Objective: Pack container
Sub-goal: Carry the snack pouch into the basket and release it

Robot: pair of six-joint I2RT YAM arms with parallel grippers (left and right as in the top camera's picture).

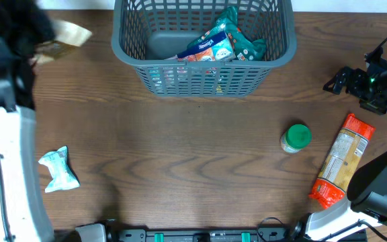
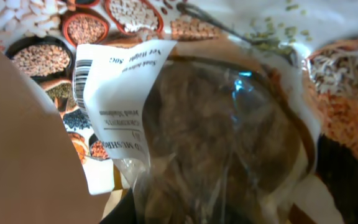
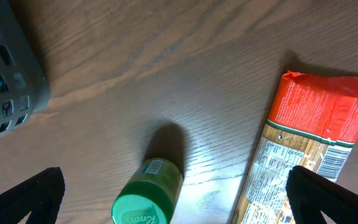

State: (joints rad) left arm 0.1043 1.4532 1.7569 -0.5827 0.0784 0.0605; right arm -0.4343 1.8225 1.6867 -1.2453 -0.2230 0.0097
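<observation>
A dark grey plastic basket [image 1: 203,47] with slotted sides stands on a brown wooden worktop [image 1: 193,161], at the middle of its far edge. Several teal and blue snack packets [image 1: 220,44] lie inside, heaped toward the basket's right half, while its left half shows bare floor.

To the left of the basket, and apart from it, the left gripper [image 1: 46,42] is pinching a clear bag [image 1: 69,33] of dried brown pieces. In the left wrist view the bag [image 2: 216,137] fills the picture, showing a white barcode label and printed photos of beans and grains. The gripper's fingers are hidden behind it.

To the right of the basket, the right gripper [image 1: 338,82] points toward it with its fingers spread wide and nothing between them.

In front of the basket and to its right, a small jar [image 1: 295,138] with a green cap rests on the worktop. Just to the right of the jar lies a long orange-ended pasta packet [image 1: 341,161].

Well in front of the basket, to its left, lies a small crumpled white and teal packet [image 1: 59,168].
</observation>
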